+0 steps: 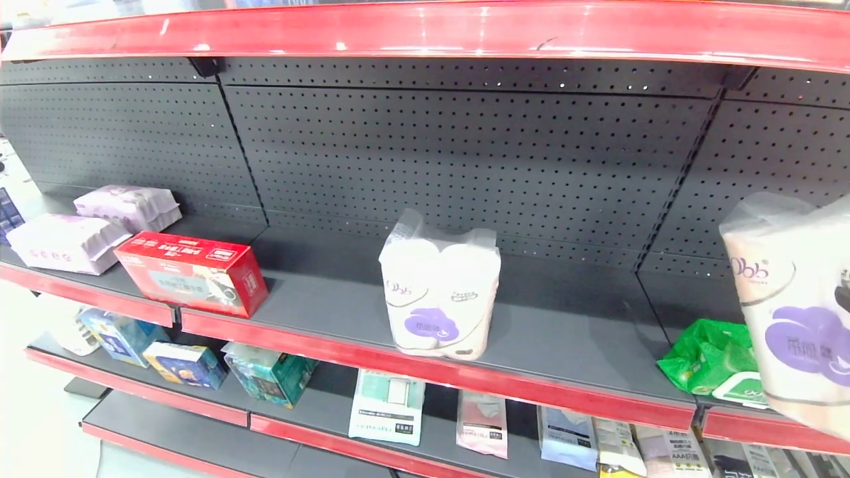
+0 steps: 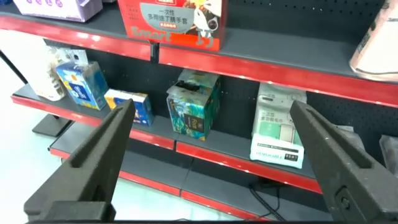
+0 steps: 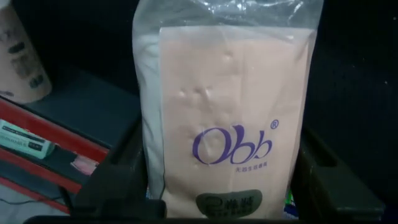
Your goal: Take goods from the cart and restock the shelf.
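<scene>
A pack of toilet rolls [image 3: 227, 124] in clear wrap with purple print is clamped between the dark fingers of my right gripper [image 3: 221, 174]. In the head view this held pack [image 1: 793, 299] hangs at the far right, in front of the middle shelf [image 1: 564, 325] and above a green packet [image 1: 707, 355]. A matching pack [image 1: 439, 285] stands upright near the front of that shelf, in the middle. My left gripper [image 2: 211, 109] is open and empty, facing the lower shelves from some distance.
A red box [image 1: 192, 271] and two lilac tissue packs [image 1: 66, 242] lie on the left of the middle shelf. Bare shelf lies between the red box, the standing pack and the green packet. The lower shelf [image 2: 205, 146] holds boxes and flat packets.
</scene>
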